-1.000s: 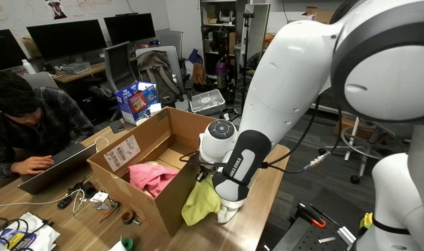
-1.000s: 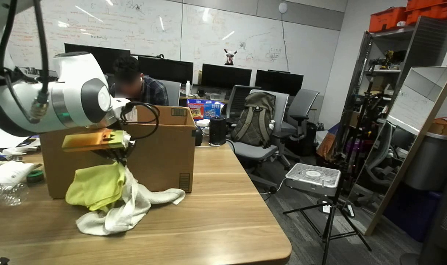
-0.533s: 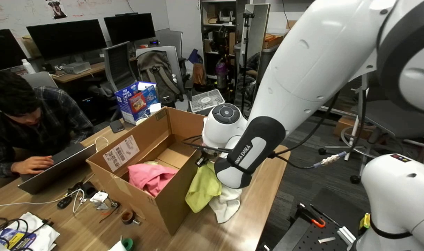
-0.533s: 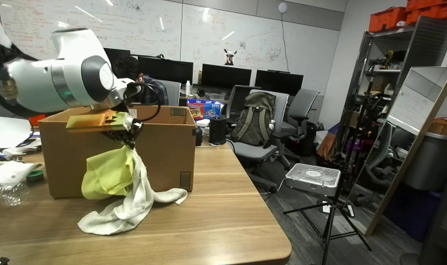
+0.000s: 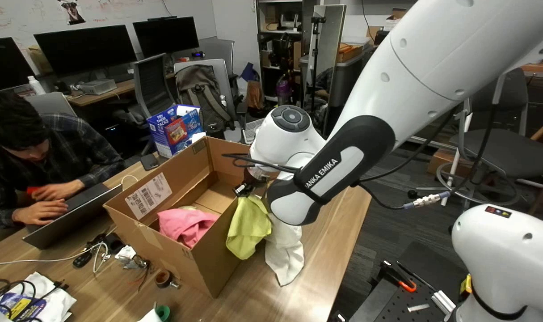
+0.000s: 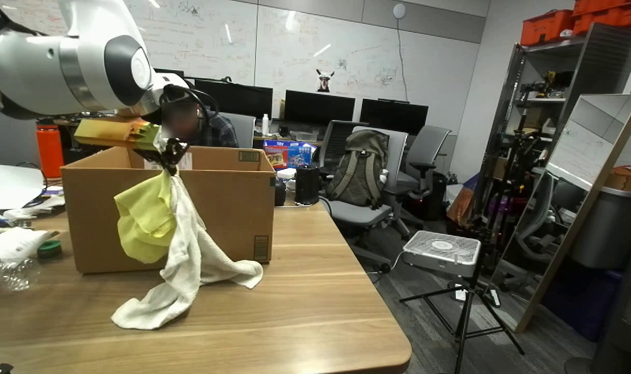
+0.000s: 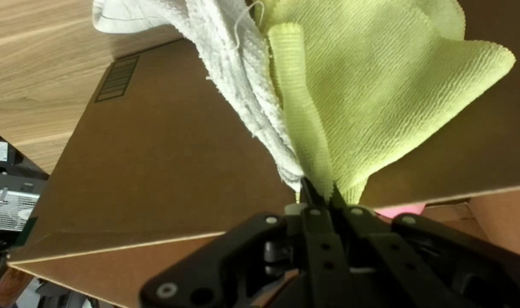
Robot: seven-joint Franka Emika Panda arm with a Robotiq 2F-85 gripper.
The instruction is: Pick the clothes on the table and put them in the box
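Observation:
My gripper [image 7: 320,185] is shut on a yellow-green cloth [image 7: 379,85], with a white cloth [image 7: 238,77] bunched at the same fingertips. In an exterior view the gripper [image 6: 171,169] is beside the near wall of the open cardboard box [image 6: 227,213], close to rim height. The yellow-green cloth [image 6: 146,218] hangs clear of the table against that wall. The white cloth [image 6: 185,259] hangs from the fingertips, its lower ends on the table. A pink cloth [image 5: 188,226] lies inside the box; a pink bit [image 7: 401,209] shows past the rim in the wrist view.
The wooden table [image 6: 305,317] carries a laptop [image 5: 74,219], a tape roll [image 5: 164,278], cables and small items around the box. A seated person [image 5: 43,165] works at the laptop. A blue printed carton [image 5: 175,129] stands behind the box.
My gripper has risen beside the box, lifting the yellow-green cloth off the table and stretching the white cloth upward. The box has shifted slightly.

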